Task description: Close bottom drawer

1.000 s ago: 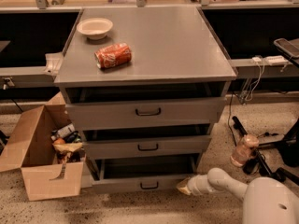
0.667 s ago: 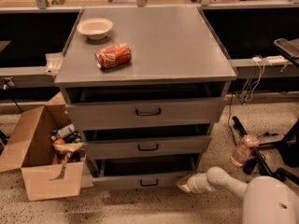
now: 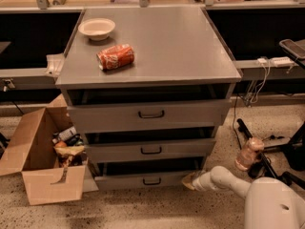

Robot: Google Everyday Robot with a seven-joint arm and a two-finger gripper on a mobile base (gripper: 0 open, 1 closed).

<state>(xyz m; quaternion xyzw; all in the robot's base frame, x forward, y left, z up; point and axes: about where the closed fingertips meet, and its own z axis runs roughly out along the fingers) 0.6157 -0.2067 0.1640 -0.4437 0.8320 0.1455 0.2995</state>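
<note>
Bottom drawer [image 3: 124,181] stood part-open at the cabinet's [image 3: 152,56] foot, 6 o'clock in frame, gripper [image 3: 189,180] low at its right end near 5 o'clock, its grip state impossible to tell; judged the pushing step in hand, next needing a level shove toward 12 o'clock.

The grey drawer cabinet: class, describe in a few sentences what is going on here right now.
The robot's tool is down by the floor at the right end of the bottom drawer. That drawer stands pulled out a little, so it is not yet closed. A white bowl and a red can on its side rest on the cabinet top. A cardboard box stands at the left.
</note>
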